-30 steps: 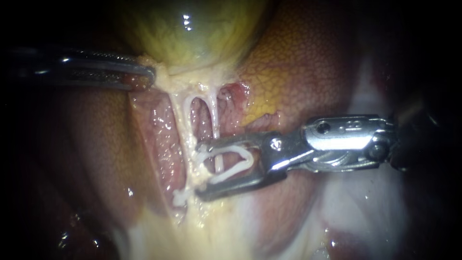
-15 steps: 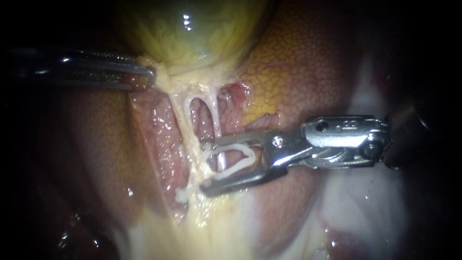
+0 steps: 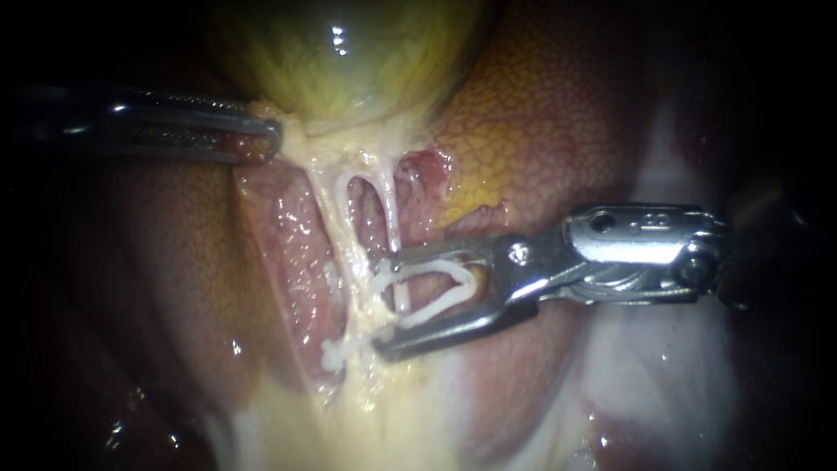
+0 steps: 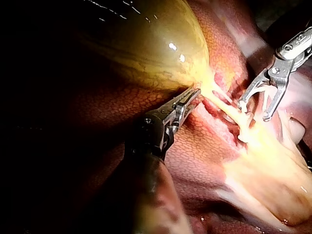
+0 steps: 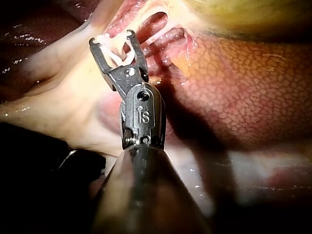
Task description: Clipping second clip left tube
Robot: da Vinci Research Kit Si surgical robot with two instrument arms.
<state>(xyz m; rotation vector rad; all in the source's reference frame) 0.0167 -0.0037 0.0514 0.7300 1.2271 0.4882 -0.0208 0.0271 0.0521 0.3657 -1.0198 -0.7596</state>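
**Open clip held at the left tube**

In the endoscope view the right instrument (image 3: 384, 305) is seen entering from the right edge and reaching the centre of the frame. Its 2 jaws are spread wide. A white clip (image 3: 432, 266) is carried between them, with 1 arm lying against each jaw, so the clip itself is what the jaws hold. The clip is open, with its bend turned toward the right of the frame and its 2 tips toward the left.

The tips are placed at the left tube (image 3: 340, 222), which runs from the upper centre down toward the lower centre. Whether this tube is fully enclosed by the clip cannot be told. The thinner right tube (image 3: 391, 214) is seen in the gap between the clip's arms. Just below and left of the lower jaw, a lower clip (image 3: 334, 353) is found at the lower end of the left tube.

The left instrument (image 3: 272, 141) is seen coming in from the left edge, in the upper left of the frame. Its jaws are pinched together on pale tissue (image 3: 296, 144) at the base of the gallbladder (image 3: 349, 61), which fills the top centre. The liver (image 3: 540, 113) is seen at the upper right.

In the right wrist view the white clip is shown between the spread jaws, with a pale strand crossing it.
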